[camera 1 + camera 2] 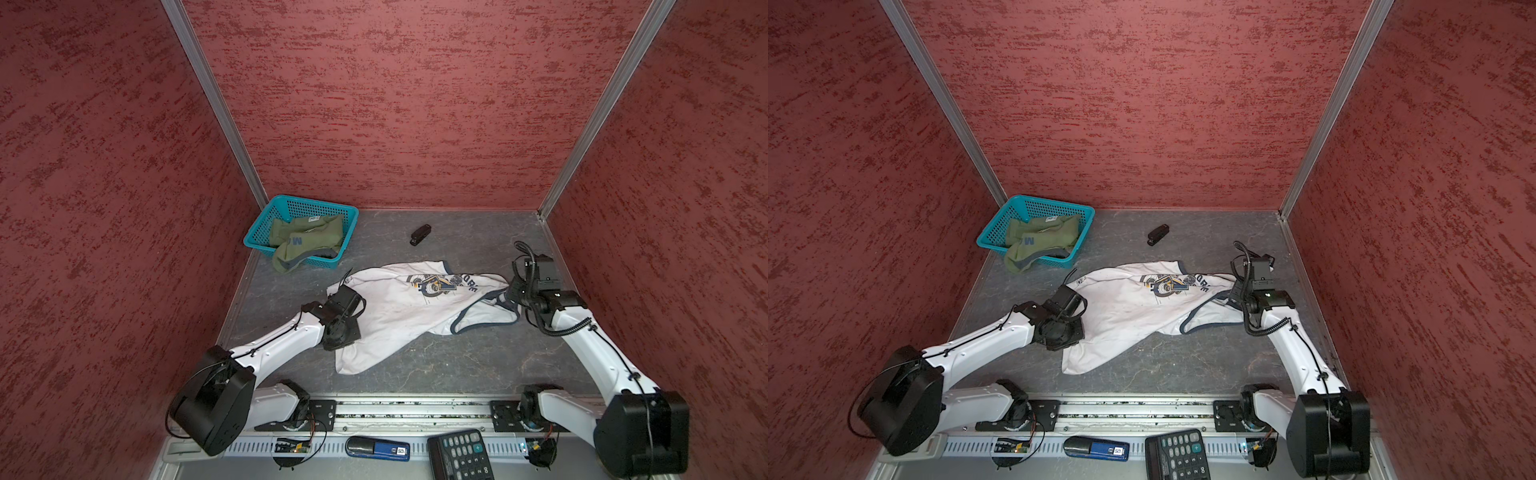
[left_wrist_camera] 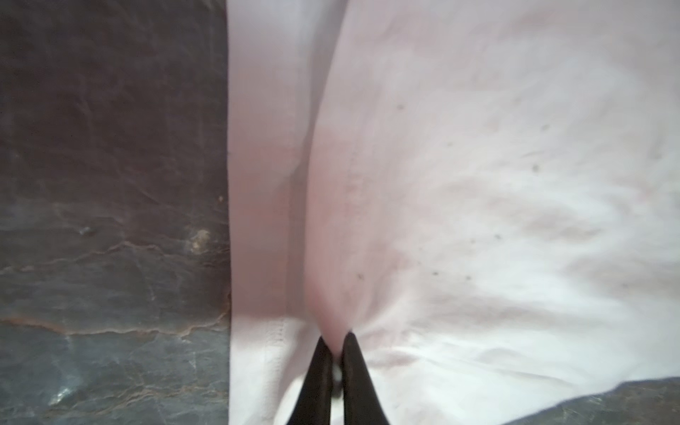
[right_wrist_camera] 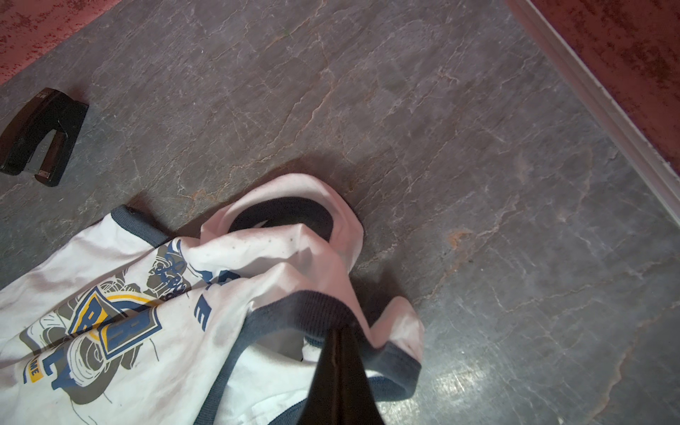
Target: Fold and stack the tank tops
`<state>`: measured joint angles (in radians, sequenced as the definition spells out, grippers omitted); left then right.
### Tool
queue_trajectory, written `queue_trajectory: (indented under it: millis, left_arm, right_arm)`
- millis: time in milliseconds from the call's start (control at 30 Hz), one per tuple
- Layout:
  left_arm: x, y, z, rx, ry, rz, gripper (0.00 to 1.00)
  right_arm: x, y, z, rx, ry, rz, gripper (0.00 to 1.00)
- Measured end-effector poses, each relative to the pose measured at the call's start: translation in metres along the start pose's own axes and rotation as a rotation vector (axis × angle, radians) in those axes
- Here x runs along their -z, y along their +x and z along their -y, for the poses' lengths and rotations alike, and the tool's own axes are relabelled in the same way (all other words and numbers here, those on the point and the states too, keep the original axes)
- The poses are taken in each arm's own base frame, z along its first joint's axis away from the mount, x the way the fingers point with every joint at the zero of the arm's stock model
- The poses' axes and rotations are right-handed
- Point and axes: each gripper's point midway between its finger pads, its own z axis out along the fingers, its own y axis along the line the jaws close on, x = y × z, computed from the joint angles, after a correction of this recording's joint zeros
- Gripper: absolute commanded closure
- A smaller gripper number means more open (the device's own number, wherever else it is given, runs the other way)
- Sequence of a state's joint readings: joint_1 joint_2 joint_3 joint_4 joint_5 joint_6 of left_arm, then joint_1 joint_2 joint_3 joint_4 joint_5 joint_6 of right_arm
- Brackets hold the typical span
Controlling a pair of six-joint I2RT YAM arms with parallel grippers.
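The white top [image 1: 395,316] is lying rumpled on the table [image 1: 457,361], stretching between the two grippers, with its blue-and-yellow emblem facing up nearer the right gripper [image 3: 340,331]. That gripper's jaws are pressing together on the dark trim of the top, at the strap end, where the cloth is bunching into loops just ahead of the fingertips. In a top view the right gripper [image 1: 505,297] is raised above the table at that end of the top.

The left gripper [image 2: 335,340] is pinching a small ridge of plain white cloth, its two fingers nearly meeting with the fabric puckering up between them. A hemmed edge of the top [image 2: 478,184] is running just beside the pinch, and bare table is showing beyond that edge.

The olive top [image 1: 307,241] is sitting crumpled in the basket [image 1: 259,220], well beyond the left gripper, with one part hanging over the basket's near wall onto the table. It is lying apart from the white top.

A stapler [image 1: 419,235] is lying on the table beyond the white top, away from both grippers and closer to the right one; in the right wrist view the stapler [image 3: 40,136] is showing just past the top's trimmed edge.
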<state>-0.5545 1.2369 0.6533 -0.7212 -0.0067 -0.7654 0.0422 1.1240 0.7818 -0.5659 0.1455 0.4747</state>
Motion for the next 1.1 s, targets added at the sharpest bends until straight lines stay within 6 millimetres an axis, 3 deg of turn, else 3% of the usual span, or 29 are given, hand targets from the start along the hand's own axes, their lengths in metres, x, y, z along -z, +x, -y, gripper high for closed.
queue_trajectory:
  millis: [200,400,567,667,767,800,867,933,1100]
  left_arm:
    - [0.032,-0.018,0.019,-0.018,0.074,0.093,0.93]
    - [0.053,-0.031,0.017,-0.014,0.082,0.162,1.00]
    - [0.111,-0.070,0.004,0.090,0.152,0.377,1.00]
    - [0.141,-0.094,-0.015,0.188,0.190,0.491,1.00]
    - [0.135,-0.106,-0.027,0.241,0.179,0.480,1.00]
    - [0.128,-0.107,-0.028,0.245,0.173,0.459,1.00]
    - [0.108,-0.106,-0.029,0.243,0.151,0.396,1.00]
    - [0.091,-0.101,-0.031,0.239,0.130,0.339,1.00]
    - [0.081,-0.099,-0.034,0.240,0.128,0.300,1.00]
  right_arm:
    - [-0.001,0.000,0.000,0.001,0.001,-0.001,1.00]
    - [-0.012,0.004,-0.002,0.005,0.002,-0.030,1.00]
    - [-0.024,0.006,-0.004,0.012,0.018,-0.061,1.00]
    - [-0.035,-0.002,-0.012,0.013,0.011,-0.069,1.00]
    - [-0.051,-0.004,-0.019,0.014,0.004,-0.087,1.00]
    - [-0.055,-0.004,-0.020,0.016,0.007,-0.095,0.89]
    - [-0.063,-0.004,-0.022,0.023,0.013,-0.111,0.58]
    - [-0.065,-0.005,-0.022,0.031,0.016,-0.112,0.45]
    - [-0.046,-0.004,-0.034,0.078,-0.019,-0.091,0.40]
